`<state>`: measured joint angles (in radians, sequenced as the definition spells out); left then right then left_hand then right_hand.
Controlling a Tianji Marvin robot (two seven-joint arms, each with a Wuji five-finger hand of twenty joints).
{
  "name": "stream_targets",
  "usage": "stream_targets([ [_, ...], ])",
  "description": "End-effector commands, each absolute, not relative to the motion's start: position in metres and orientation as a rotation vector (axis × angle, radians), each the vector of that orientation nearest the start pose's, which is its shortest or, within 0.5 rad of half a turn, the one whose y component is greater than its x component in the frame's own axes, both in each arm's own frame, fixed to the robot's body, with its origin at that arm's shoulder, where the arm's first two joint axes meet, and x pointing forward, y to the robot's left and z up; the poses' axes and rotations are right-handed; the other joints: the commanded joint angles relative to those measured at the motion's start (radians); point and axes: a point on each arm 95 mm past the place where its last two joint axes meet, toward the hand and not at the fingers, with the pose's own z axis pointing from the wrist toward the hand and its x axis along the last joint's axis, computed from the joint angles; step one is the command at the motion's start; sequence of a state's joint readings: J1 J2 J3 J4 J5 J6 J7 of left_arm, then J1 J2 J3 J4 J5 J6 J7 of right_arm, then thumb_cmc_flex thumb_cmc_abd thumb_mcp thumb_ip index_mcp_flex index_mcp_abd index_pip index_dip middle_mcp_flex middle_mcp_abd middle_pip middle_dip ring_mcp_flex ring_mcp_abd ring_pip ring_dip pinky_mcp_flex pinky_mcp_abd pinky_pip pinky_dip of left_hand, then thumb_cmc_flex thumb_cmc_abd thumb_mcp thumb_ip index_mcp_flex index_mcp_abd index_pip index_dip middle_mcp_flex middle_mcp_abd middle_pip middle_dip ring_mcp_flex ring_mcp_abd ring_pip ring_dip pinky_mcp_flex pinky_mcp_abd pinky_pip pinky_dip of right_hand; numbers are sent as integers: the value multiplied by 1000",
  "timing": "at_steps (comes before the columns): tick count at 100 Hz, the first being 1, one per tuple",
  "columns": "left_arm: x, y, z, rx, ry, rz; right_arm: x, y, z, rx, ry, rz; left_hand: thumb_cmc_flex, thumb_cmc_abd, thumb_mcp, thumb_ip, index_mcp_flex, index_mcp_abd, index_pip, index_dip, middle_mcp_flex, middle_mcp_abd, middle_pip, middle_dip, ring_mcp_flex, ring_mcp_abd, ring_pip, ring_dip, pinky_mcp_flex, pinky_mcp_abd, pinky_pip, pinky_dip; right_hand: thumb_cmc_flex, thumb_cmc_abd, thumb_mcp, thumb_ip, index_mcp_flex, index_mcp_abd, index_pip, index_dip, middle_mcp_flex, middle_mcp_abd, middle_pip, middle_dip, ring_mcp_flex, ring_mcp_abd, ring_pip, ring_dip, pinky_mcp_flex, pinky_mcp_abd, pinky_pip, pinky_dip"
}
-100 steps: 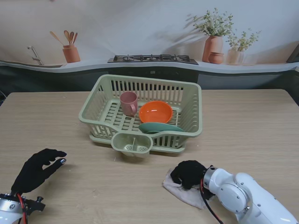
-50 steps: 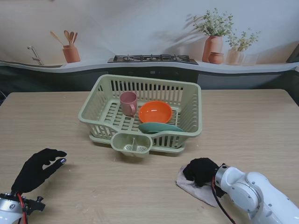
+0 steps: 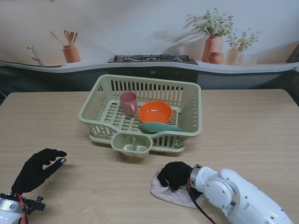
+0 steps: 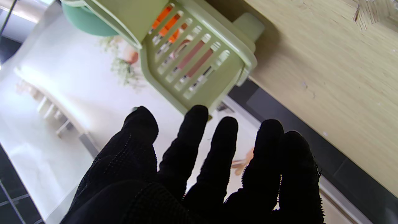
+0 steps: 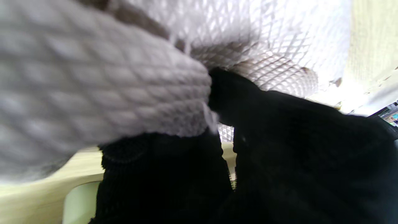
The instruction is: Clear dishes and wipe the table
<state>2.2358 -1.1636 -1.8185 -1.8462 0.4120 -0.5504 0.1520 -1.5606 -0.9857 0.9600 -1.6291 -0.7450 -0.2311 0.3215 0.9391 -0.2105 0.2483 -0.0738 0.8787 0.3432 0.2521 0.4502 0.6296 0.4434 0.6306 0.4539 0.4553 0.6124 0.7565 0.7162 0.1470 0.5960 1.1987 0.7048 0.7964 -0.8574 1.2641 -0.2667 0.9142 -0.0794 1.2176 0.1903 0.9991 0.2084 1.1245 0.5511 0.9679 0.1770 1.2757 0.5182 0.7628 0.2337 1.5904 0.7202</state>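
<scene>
Beige cloth (image 3: 174,195) gripped by right robot hand (image 3: 175,174) on wooden table (image 3: 252,130), left robot hand (image 3: 36,170) spread, empty, no legible writing

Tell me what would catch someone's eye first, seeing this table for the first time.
Probably the pale green dish rack at the middle of the table, with the bright orange bowl inside it beside a pink cup and a teal plate. Next, the black-gloved right hand, nearer to me, gripping a whitish cloth on the wood. The left hand hangs open at the left.
</scene>
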Motion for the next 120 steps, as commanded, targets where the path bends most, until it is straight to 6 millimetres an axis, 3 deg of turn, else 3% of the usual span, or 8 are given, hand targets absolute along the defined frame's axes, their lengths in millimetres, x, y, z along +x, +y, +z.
stream_targets([
  [1,235,138,-312,-1546,899,-1989,312,68,-409,1382,2293,1494,-2,47,-18,26,39,-18,-10,9,13,10,-8,-17,10,14,-1,4,-10,-7,20,6,38,84,-19,9,43,96,-92,-57,-29,29,-167,-91,12,-22,3,-12,1,-44,32,-3],
  [21,234,138,-312,-1538,897,-1993,314,59,-409,1370,2289,1473,-1,46,-19,26,39,-18,-10,9,13,9,-7,-17,11,12,-1,5,-10,-7,20,5,39,83,-19,10,42,97,-92,-57,-28,29,-167,-92,13,-20,3,-12,1,-45,33,-4],
  [63,233,139,-311,-1531,899,-1998,306,-10,-415,1311,2249,1333,-1,47,-19,26,39,-16,-10,9,13,10,-8,-17,11,13,-1,5,-10,-5,19,5,39,85,-18,9,43,97,-91,-58,-31,30,-165,-92,10,-21,3,-13,0,-41,32,-4],
  [76,232,139,-311,-1531,902,-1999,305,-23,-416,1278,2270,1307,-1,47,-20,26,40,-17,-10,10,15,9,-7,-17,11,14,-1,5,-10,-5,19,5,39,90,-19,9,38,99,-92,-58,-38,30,-162,-89,4,-22,6,-12,-8,-44,31,-3],
  [92,232,139,-311,-1532,902,-1999,305,-13,-416,1268,2282,1332,-1,46,-21,26,39,-16,-10,9,14,10,-8,-17,12,14,-1,5,-10,-5,19,5,38,98,-26,8,29,98,-90,-54,-42,26,-156,-90,3,-29,10,-12,-6,-53,35,-3],
  [120,232,138,-311,-1539,898,-1998,307,40,-413,1145,2380,1436,-2,49,-22,26,40,-17,-10,9,14,10,-8,-18,11,13,-2,5,-11,-6,19,4,36,112,-39,9,13,100,-85,-51,-48,29,-146,-93,6,-40,17,-14,2,-63,39,-6],
])
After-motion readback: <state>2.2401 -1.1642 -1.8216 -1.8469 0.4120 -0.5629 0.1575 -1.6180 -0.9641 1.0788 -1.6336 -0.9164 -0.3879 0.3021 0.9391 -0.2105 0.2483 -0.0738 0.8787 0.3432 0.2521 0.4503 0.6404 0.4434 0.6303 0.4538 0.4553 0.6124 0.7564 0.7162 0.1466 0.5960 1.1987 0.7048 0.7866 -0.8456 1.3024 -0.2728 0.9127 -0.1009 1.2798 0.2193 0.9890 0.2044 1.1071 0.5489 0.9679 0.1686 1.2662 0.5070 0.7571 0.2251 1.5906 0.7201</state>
